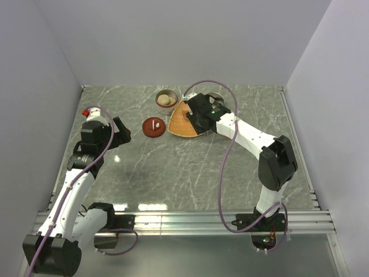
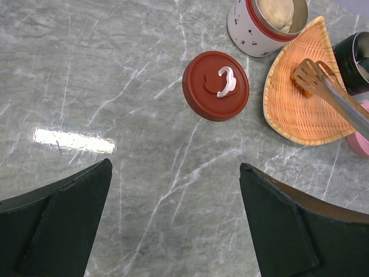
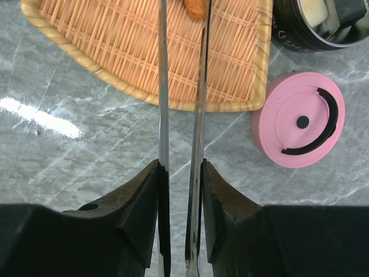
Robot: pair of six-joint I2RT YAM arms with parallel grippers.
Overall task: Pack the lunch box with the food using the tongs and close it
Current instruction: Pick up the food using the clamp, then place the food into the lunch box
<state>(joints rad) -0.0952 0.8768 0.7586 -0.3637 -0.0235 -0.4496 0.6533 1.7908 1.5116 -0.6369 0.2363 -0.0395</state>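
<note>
Tongs (image 3: pixel 163 115) are pinched between the right gripper's (image 3: pixel 181 173) narrowed fingers, their tips at an orange piece (image 3: pixel 196 6) on the woven tray (image 3: pixel 115 46), so this looks mid-pick, needing a firmer squeeze, then a lift, while the left gripper (image 2: pixel 176 167) hangs wide open, empty.

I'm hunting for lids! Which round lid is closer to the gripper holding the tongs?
The pink lid with the black handle, just by the right gripper holding the tongs. The dark red lid with the white handle lies beyond the woven tray.
</note>
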